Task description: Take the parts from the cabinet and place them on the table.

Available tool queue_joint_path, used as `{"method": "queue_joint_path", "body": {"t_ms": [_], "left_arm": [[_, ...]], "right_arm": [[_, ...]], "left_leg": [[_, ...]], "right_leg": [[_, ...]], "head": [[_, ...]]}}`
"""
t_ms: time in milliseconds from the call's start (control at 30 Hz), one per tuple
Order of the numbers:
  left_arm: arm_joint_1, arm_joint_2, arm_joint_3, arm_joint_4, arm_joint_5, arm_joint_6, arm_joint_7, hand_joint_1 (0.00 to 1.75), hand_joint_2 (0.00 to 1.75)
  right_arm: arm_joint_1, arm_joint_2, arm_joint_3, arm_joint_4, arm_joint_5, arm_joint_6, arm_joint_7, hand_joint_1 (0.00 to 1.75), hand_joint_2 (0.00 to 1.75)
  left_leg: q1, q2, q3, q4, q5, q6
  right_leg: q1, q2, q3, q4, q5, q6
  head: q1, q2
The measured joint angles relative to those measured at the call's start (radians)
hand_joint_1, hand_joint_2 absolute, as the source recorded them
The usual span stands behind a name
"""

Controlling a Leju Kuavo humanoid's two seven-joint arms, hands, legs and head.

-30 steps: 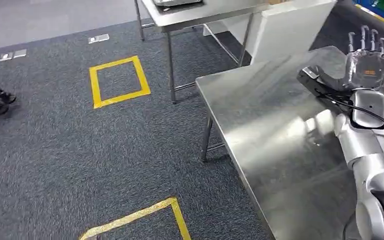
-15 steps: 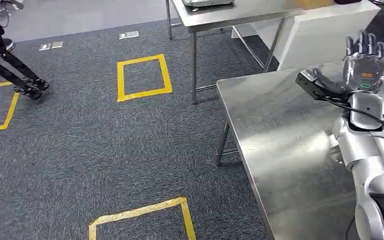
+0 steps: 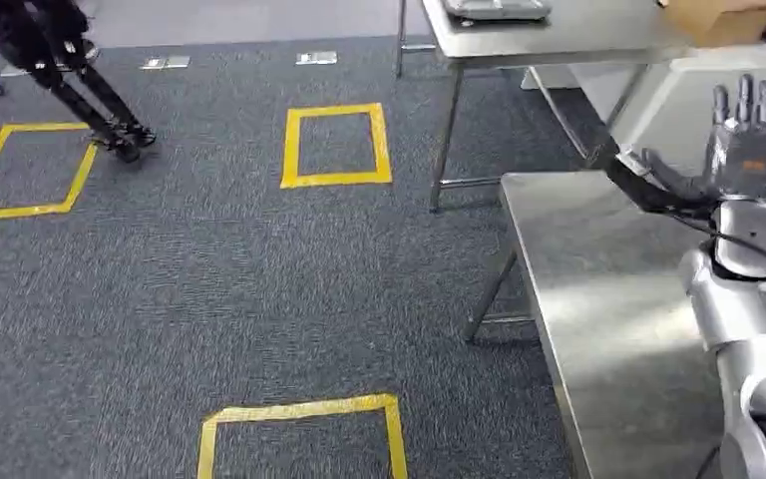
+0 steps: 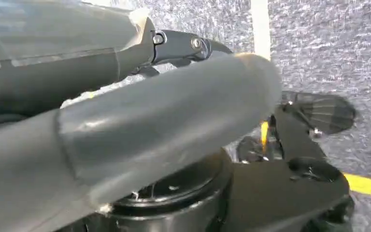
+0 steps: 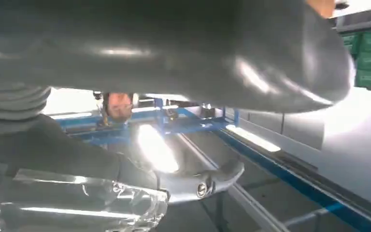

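Right hand (image 3: pixel 750 150) at three o'clock is raised over the steel worktop (image 3: pixel 608 299), fingers spread and holding nothing, likely free for the next part. Left hand's (image 4: pixel 125 121) state: cannot tell.

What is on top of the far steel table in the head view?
On the far steel table lie a flat grey tray-like object at the frame's top edge and a brown cardboard box. The frame edge cuts off both, so any contents stay unseen.
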Motion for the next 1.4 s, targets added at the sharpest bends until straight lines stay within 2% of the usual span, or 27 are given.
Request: {"method": "queue_joint_path", "body": {"t_ms": [33,100,167,200,367,433,467,500,567,600,667,700,733,867,900,933,967,1033,1067,1100,1167,1200,1233,1267,1300,1367,1400], "left_arm": [[0.0,0.0,-0.003,0.0,-0.002,0.0,-0.003,0.0,0.0],[0.0,0.001,-0.006,0.0,-0.004,0.002,-0.007,0.0,0.0],[-0.001,0.002,-0.013,0.0,-0.005,0.005,-0.013,0.0,0.0],[-0.001,0.004,-0.018,0.0,-0.005,0.005,-0.014,0.0,0.0],[-0.001,0.005,-0.019,0.0,-0.005,0.005,-0.015,0.0,0.0],[0.004,0.01,-0.027,0.0,-0.005,0.006,-0.016,0.0,0.0],[0.004,0.015,-0.031,0.002,-0.005,0.006,-0.017,0.0,0.0],[0.002,0.015,-0.033,0.001,-0.005,0.006,-0.017,0.0,0.0],[0.002,0.014,-0.036,0.002,-0.005,0.006,-0.017,0.0,0.0],[0.003,0.014,-0.038,0.002,-0.005,0.006,-0.016,0.0,0.0],[0.002,0.015,-0.042,0.002,-0.005,0.012,-0.017,0.0,0.0],[0.001,0.015,-0.045,0.002,-0.005,0.014,-0.017,0.0,0.0],[-0.002,0.016,-0.046,0.002,-0.005,0.015,-0.016,0.0,0.0],[-0.004,0.018,-0.047,0.002,-0.005,0.015,-0.016,0.0,0.0],[-0.003,0.018,-0.047,0.002,-0.005,0.015,-0.016,0.0,0.0],[-0.004,0.016,-0.047,0.001,-0.005,0.015,-0.017,0.0,0.0],[-0.007,0.018,-0.047,0.001,-0.004,0.016,-0.018,0.0,0.0],[-0.01,0.019,-0.047,0.001,-0.003,0.016,-0.017,0.0,0.0],[-0.009,0.016,-0.047,0.002,-0.002,0.014,-0.017,0.0,0.0],[-0.009,0.014,-0.047,0.001,-0.002,0.014,-0.015,0.0,0.0],[-0.009,0.013,-0.047,0.001,-0.002,0.013,-0.013,0.0,0.0],[-0.009,0.013,-0.048,0.001,-0.002,0.013,-0.011,0.0,0.0],[-0.009,0.013,-0.048,0.001,-0.002,0.013,-0.008,0.0,0.0],[-0.01,0.015,-0.048,0.002,-0.002,0.013,-0.007,0.0,0.0],[-0.009,0.014,-0.049,0.002,-0.002,0.013,-0.005,0.0,0.0],[-0.003,0.014,-0.054,0.002,-0.002,0.013,-0.003,0.0,0.0],[-0.001,0.015,-0.055,0.002,-0.002,0.013,-0.001,0.0,0.0]], "right_arm": [[0.012,-0.005,-0.003,-0.005,0.004,0.002,0.002,0.0,0.0],[0.035,-0.008,-0.014,-0.023,0.008,0.005,0.003,0.0,0.0],[0.046,-0.01,-0.024,-0.044,0.016,0.011,0.003,0.0,0.0],[0.05,-0.011,-0.031,-0.055,0.019,0.012,0.003,0.0,0.0],[0.052,-0.011,-0.034,-0.059,0.021,0.013,0.003,0.0,0.0],[0.075,-0.006,-0.044,-0.094,0.045,0.017,0.01,0.0,0.0],[0.079,0.002,-0.048,-0.119,0.052,0.017,0.012,0.0,0.0],[0.082,0.002,-0.054,-0.124,0.053,0.017,0.013,0.0,0.0],[0.086,0.004,-0.057,-0.127,0.054,0.017,0.013,0.0,0.0],[0.089,0.005,-0.058,-0.131,0.057,0.018,0.013,0.0,0.0],[0.089,0.006,-0.058,-0.135,0.063,0.02,0.013,0.0,0.0],[0.09,0.006,-0.059,-0.14,0.066,0.021,0.013,0.0,0.0],[0.092,0.006,-0.061,-0.145,0.068,0.021,0.014,0.0,0.0],[0.099,0.006,-0.064,-0.152,0.07,0.02,0.019,0.0,0.0],[0.106,0.005,-0.065,-0.16,0.07,0.02,0.02,0.0,0.0],[0.109,0.005,-0.066,-0.164,0.071,0.021,0.02,0.0,0.0],[0.112,0.0,-0.068,-0.165,0.07,0.021,0.02,0.0,0.0],[0.126,-0.007,-0.072,-0.165,0.07,0.024,0.018,0.0,0.0],[0.131,-0.006,-0.073,-0.165,0.07,0.028,0.015,0.0,0.0],[0.136,-0.006,-0.072,-0.165,0.07,0.03,0.013,0.0,0.0],[0.138,-0.006,-0.072,-0.165,0.07,0.032,0.013,0.0,0.0],[0.135,-0.006,-0.072,-0.165,0.07,0.033,0.014,0.0,0.0],[0.134,-0.006,-0.072,-0.165,0.07,0.035,0.015,0.0,0.0],[0.132,-0.005,-0.07,-0.165,0.07,0.036,0.018,0.0,0.0],[0.133,-0.005,-0.069,-0.165,0.07,0.037,0.021,0.0,0.0],[0.136,-0.001,-0.065,-0.165,0.071,0.037,0.028,0.0,0.0],[0.134,0.003,-0.063,-0.165,0.071,0.037,0.031,0.0,0.0]], "left_leg": [[0.0,-0.014,0.0,0.0,0.0,0.0],[-0.001,-0.041,0.001,0.002,0.0,0.0],[0.001,-0.067,0.002,0.008,-0.002,-0.003],[0.001,-0.081,-0.002,0.014,-0.006,-0.009],[-0.002,-0.086,-0.003,0.018,-0.008,-0.012],[-0.002,-0.113,-0.012,0.017,-0.004,-0.027],[-0.003,-0.017,-0.046,0.098,-0.063,-0.046],[0.007,0.014,-0.117,0.241,-0.129,-0.054],[0.017,0.02,-0.175,0.342,-0.15,-0.061],[0.019,0.022,-0.166,0.318,-0.127,-0.063],[0.02,0.036,-0.089,0.165,-0.047,-0.059],[0.018,0.068,-0.036,0.07,-0.012,-0.054],[0.005,0.1,-0.014,0.029,-0.02,-0.052],[-0.005,0.049,-0.015,0.017,-0.013,-0.03],[0.008,0.041,0.002,-0.002,-0.002,-0.019],[0.003,0.031,0.007,-0.009,0.001,-0.012],[0.003,0.02,0.008,-0.008,0.003,-0.007],[0.004,-0.006,0.008,-0.008,0.003,-0.007],[0.004,-0.02,0.008,-0.007,0.003,-0.007],[0.004,-0.033,0.009,-0.007,0.003,-0.007],[0.008,-0.059,0.009,0.0,0.0,-0.011],[0.01,-0.073,0.007,0.008,-0.005,-0.017],[0.01,-0.084,0.002,0.017,-0.01,-0.025],[0.005,-0.094,-0.003,0.025,-0.015,-0.033],[0.005,-0.102,-0.006,0.023,-0.015,-0.036],[0.008,-0.113,-0.011,0.019,-0.01,-0.043],[0.012,-0.115,-0.013,0.024,-0.014,-0.045]], "right_leg": [[0.002,0.005,-0.035,0.064,-0.016,0.004],[0.002,0.007,-0.033,0.039,0.012,0.021],[-0.005,0.016,0.043,-0.13,0.087,0.042],[-0.016,0.052,0.087,-0.226,0.122,0.05],[-0.015,0.063,0.088,-0.232,0.119,0.046],[-0.001,0.024,0.1,-0.237,0.125,0.016],[-0.01,0.0,0.109,-0.244,0.126,-0.01],[-0.004,-0.018,0.111,-0.244,0.123,-0.015],[-0.001,-0.039,0.113,-0.244,0.12,-0.018],[-0.001,-0.048,0.114,-0.244,0.119,-0.019],[-0.001,-0.065,0.119,-0.244,0.115,-0.018],[0.0,-0.073,0.122,-0.244,0.112,-0.014],[0.008,-0.082,0.123,-0.243,0.108,-0.008],[0.011,-0.119,0.132,-0.25,0.103,0.012],[0.012,-0.11,0.124,-0.243,0.093,0.018],[0.007,-0.061,0.119,-0.207,0.075,0.014],[0.003,-0.025,0.085,-0.138,0.043,0.005],[0.003,0.002,-0.004,0.024,-0.014,-0.001],[0.003,0.006,-0.034,0.069,-0.019,0.006],[0.002,0.006,-0.038,0.059,-0.004,0.015],[-0.007,0.01,0.015,-0.076,0.069,0.042],[-0.015,0.024,0.057,-0.17,0.11,0.056],[-0.025,0.053,0.079,-0.227,0.126,0.061],[-0.012,0.049,0.093,-0.231,0.127,0.046],[-0.013,0.037,0.09,-0.23,0.128,0.03],[-0.007,0.022,0.089,-0.228,0.129,0.014],[-0.019,0.012,0.09,-0.232,0.132,0.004]], "head": [[0.001,0.0],[0.0,0.0],[0.0,0.0],[0.001,0.0],[0.001,0.0],[0.0,0.0],[-0.013,0.0],[-0.011,0.0],[-0.011,0.0],[-0.011,0.0],[-0.011,0.0],[-0.012,0.0],[-0.011,0.0],[-0.011,0.0],[-0.01,0.0],[-0.011,0.0],[-0.011,0.0],[-0.002,0.0],[-0.003,0.0],[-0.004,0.0],[-0.002,0.0],[-0.003,0.0],[-0.002,0.0],[-0.001,0.0],[-0.004,0.0],[-0.005,0.0],[-0.005,0.0]]}}
